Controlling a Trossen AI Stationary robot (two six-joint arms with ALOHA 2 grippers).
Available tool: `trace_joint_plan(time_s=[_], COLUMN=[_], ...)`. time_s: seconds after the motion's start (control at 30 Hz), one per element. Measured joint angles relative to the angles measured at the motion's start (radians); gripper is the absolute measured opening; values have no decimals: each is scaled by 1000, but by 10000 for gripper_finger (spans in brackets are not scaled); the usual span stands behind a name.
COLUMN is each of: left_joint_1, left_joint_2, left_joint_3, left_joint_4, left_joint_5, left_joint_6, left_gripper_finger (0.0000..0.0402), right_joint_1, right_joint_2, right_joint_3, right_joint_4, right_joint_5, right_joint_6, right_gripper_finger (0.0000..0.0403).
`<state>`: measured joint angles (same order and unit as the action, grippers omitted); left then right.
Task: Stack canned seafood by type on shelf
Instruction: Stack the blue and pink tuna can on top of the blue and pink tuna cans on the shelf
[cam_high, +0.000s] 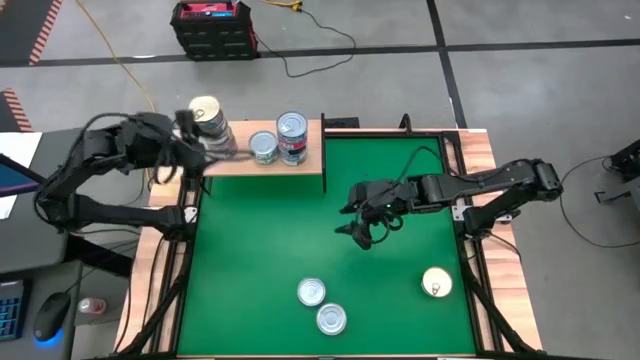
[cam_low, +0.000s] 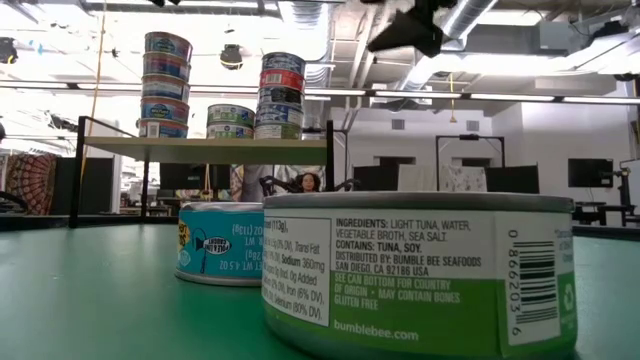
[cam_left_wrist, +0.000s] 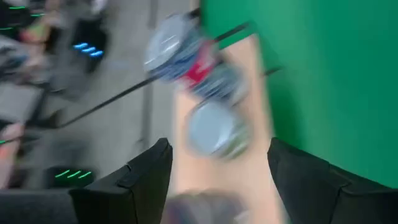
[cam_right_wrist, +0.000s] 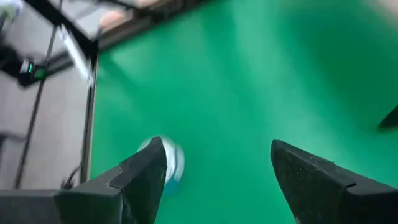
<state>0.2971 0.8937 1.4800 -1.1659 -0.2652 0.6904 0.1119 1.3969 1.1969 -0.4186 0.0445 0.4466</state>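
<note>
Shelf (cam_high: 262, 163) long axis runs left-right, tins (cam_high: 290, 137) stacked upright; both hands (cam_high: 362, 233) wide, empty.

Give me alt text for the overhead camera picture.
Three stacks of tins stand on a wooden shelf at the green mat's far left edge; three loose tins lie near. The open right hand hovers mid-mat.

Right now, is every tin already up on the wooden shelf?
No: in the high view three tins lie on the green mat, off the shelf.
</note>
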Motion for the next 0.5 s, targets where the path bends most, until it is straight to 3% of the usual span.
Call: trace_joint_plan(time_s=[0.23, 0.37, 0.5], left_joint_1=[-137, -219, -331], left_joint_2=[71, 132, 197], left_joint_3=[-52, -102, -188], left_joint_4=[25, 91, 201], left_joint_5=[225, 300, 330], left_joint_6=[-382, -605, -719], left_gripper_finger=[254, 254, 254], right_joint_1=[-10, 10, 20], right_joint_2=[50, 107, 184], right_joint_3=[0, 0, 0], right_joint_4=[-171, -236, -207], right_joint_5=[-281, -325, -339], right_joint_6=[45, -4, 29], right_gripper_finger=[309, 306, 299])
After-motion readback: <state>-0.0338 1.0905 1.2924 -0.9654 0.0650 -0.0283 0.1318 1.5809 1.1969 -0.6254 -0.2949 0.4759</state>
